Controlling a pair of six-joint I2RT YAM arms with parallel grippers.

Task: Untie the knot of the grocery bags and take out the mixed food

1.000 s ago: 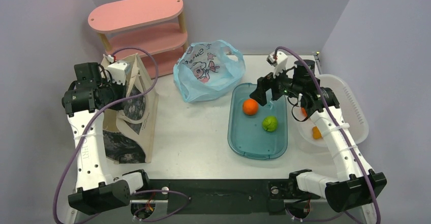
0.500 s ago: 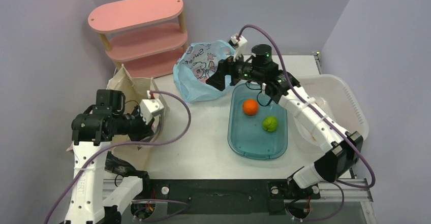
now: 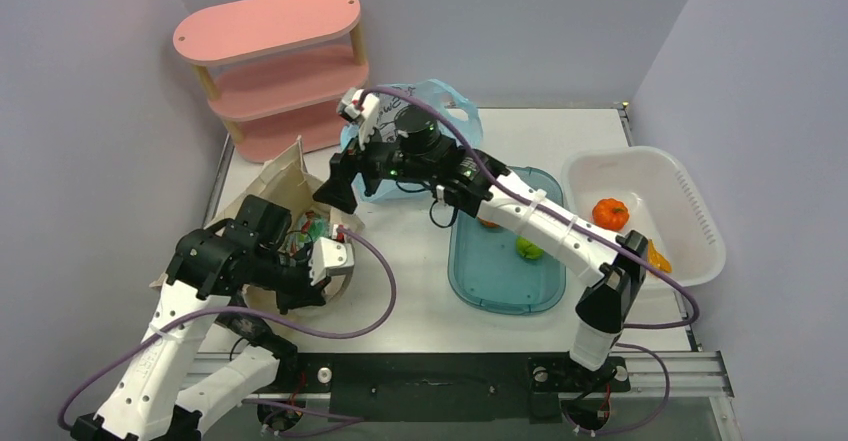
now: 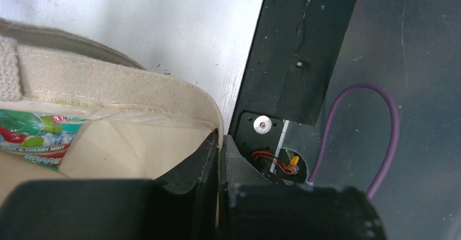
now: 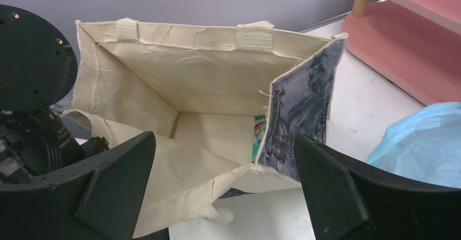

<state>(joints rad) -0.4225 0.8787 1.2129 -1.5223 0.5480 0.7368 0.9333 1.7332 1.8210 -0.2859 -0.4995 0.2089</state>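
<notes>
The snack packet (image 5: pixel 259 134), down inside the canvas tote (image 5: pixel 179 82) at near left, looks light, flat and slippery, so it is best pinched by its upper edge. The left gripper (image 4: pixel 219 143), arm bent low, is clamped on the tote's rim. The right gripper (image 5: pixel 225 161), arm stretched leftward, hovers at the tote's mouth with fingers wide apart. The blue plastic bag (image 3: pixel 452 111) sits far centre.
</notes>
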